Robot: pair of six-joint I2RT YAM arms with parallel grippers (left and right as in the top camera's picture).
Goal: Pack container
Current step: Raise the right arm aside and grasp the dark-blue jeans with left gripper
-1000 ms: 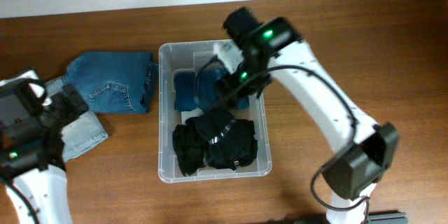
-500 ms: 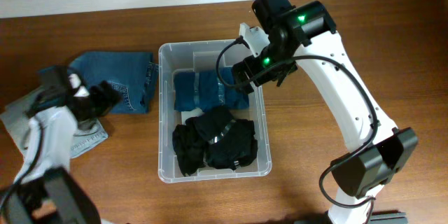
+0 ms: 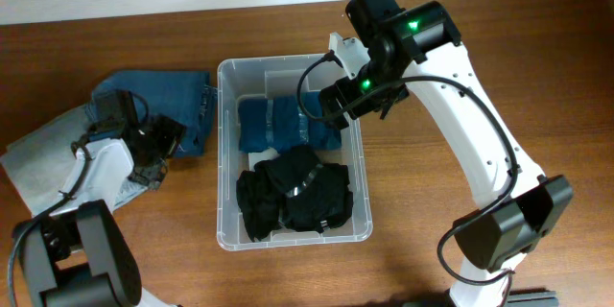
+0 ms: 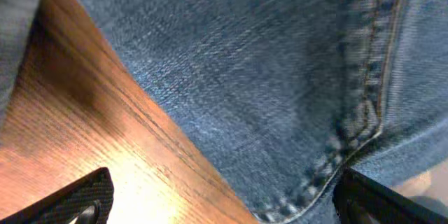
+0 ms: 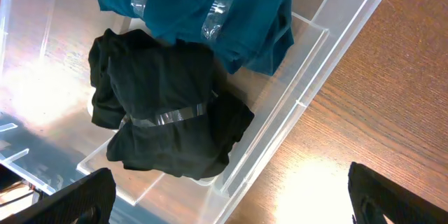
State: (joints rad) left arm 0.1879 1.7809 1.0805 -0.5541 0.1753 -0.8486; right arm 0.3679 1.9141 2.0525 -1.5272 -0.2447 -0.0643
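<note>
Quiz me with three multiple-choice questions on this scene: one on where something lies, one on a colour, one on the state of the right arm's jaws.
1. Where do the blue jeans lie relative to the container?
A) inside it
B) on the table, to its left
C) on the table, to its right

2. What colour is the bundle beside the teal garment in the container?
A) red
B) yellow
C) black

3. How do the right arm's jaws stand?
A) open, empty
B) shut on the jeans
C) shut on the teal garment

Answers:
1 B: the overhead view shows the jeans outside the container's left wall.
2 C: a black bundle lies next to the teal garment.
3 A: the right wrist view shows both tips wide apart with nothing between them.
</note>
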